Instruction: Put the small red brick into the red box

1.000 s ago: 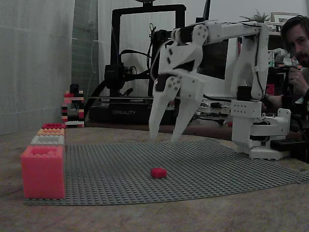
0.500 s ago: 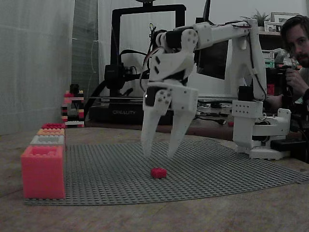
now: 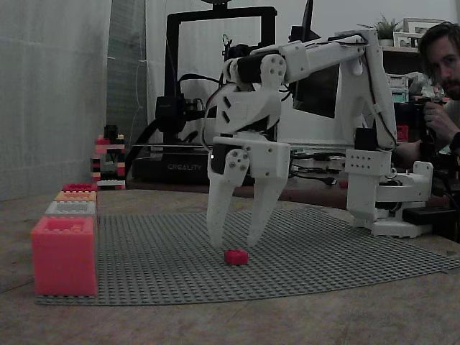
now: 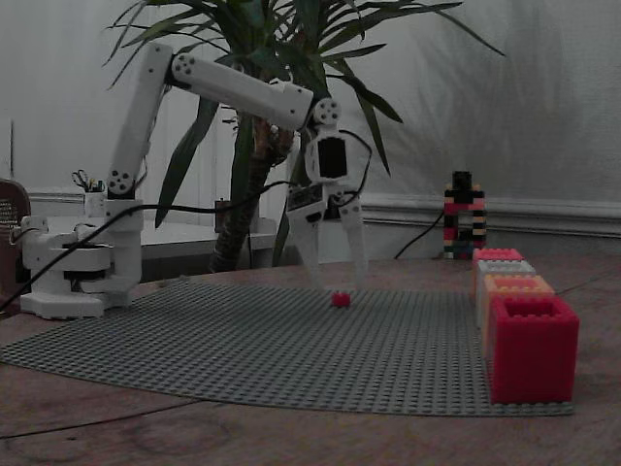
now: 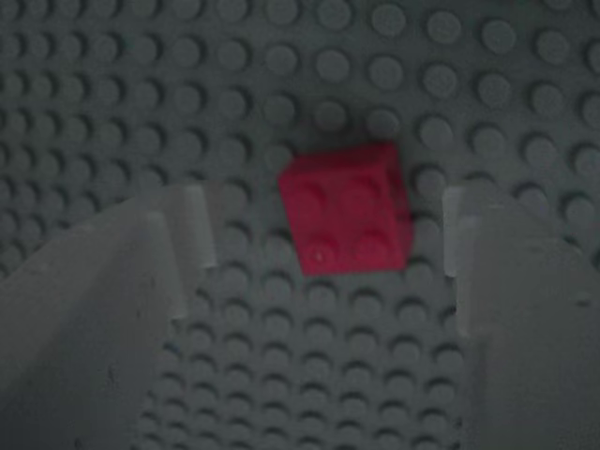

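The small red brick [image 3: 236,256] lies on the grey studded baseplate [image 3: 345,251], near its middle. My white gripper [image 3: 233,243] points straight down just above it, open, one fingertip on each side. In the wrist view the brick [image 5: 347,220] sits between the two fingers [image 5: 112,309], nearer the right one, untouched. From the other side the gripper [image 4: 340,286] hovers over the brick [image 4: 340,299]. The red box [image 4: 532,349] is the deep crimson one at the end of the row of boxes, seen far back in a fixed view [image 3: 79,187].
The row also holds a salmon-pink box [image 3: 63,255], a white box [image 3: 70,208] and an orange box [image 3: 75,195]. A striped brick tower [image 3: 108,162] stands behind. The arm's base [image 3: 384,194], a 3D printer [image 3: 194,108] and a person [image 3: 442,72] are at the back.
The gripper has come down and slightly left over the last second, from well above the baseplate to just over the brick. It stayed open. The brick has not moved.
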